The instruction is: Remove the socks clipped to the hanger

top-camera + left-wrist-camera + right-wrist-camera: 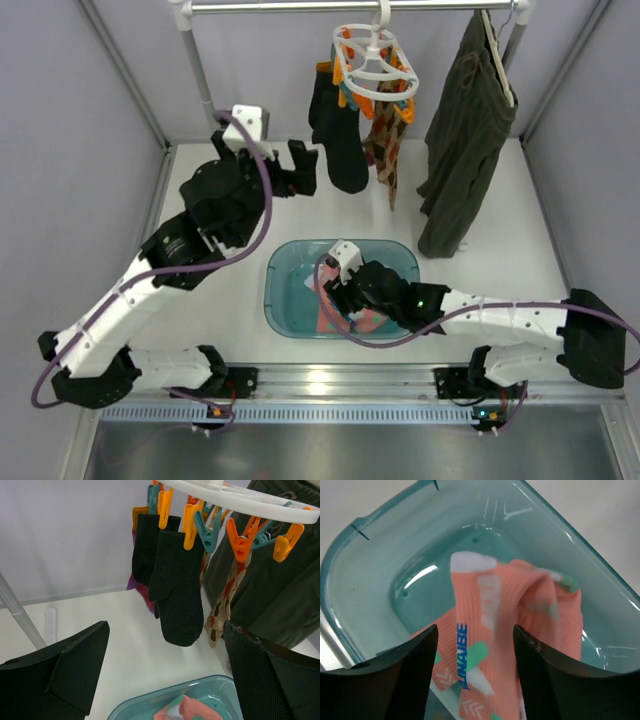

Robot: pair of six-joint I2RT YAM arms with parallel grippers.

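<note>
- The hanger [240,497] is hung by its hook from the rail [350,6] at the 12 o'clock end of the table [480,270]. This lets the socks dangle freely and be reached from below.
- Two black socks [175,585] are held at their cuffs by orange clips [190,525]. A patterned sock [222,605] is clipped at their 3 o'clock side, partly hidden behind them.
- A dark green garment [465,130] hangs at 3 o'clock of the hanger on a separate one and is judged no part of the job.
- The left gripper [292,172] is raised at 9 o'clock of the black socks, with its fingers spread wide and nothing between them. The spread is judged to be made ready for closing on a sock's body, so that the sock can be tugged down out of its clip.
- A blue bin [380,565] is set at 6 o'clock of the hanger, close to both arms, as a drop place.
- The right gripper [475,632] is held low over the bin with its fingers parted. A pink sock [490,615] lies crumpled on the bin floor beneath them and is not seen to be pinched.
- One sock is thus counted as off the hanger. At least three remain clipped, and the black pair is judged the nearest target.
</note>
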